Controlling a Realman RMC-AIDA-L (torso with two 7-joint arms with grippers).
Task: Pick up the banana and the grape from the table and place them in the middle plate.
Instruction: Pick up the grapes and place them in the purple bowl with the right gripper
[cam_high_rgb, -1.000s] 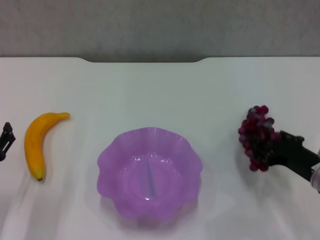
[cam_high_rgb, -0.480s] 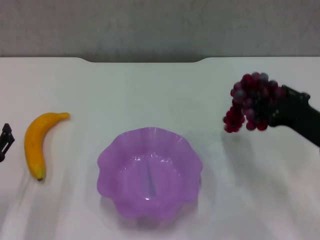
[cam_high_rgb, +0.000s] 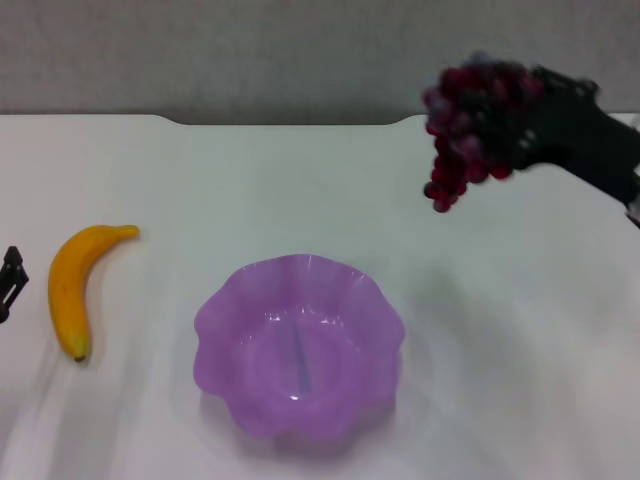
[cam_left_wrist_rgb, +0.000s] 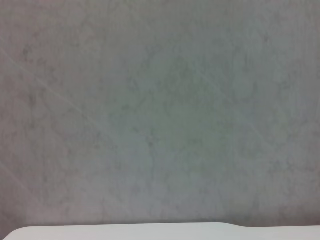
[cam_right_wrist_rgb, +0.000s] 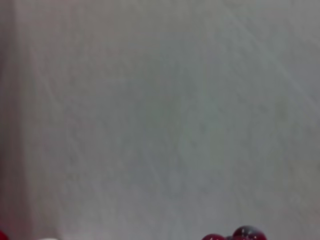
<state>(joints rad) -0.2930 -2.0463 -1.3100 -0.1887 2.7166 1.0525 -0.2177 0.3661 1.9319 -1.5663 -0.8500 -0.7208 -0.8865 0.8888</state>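
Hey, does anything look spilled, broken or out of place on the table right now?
Nothing stands out. The banana lies flat on the table, the middle plate sits upright and empty, and the right gripper holds the grape bunch in the air, no loose grapes visible. The left gripper sits at the table's left edge.

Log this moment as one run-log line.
right gripper: holds grape aloft, right of middle plate | left gripper: parked at table edge | banana: on table | plate: empty
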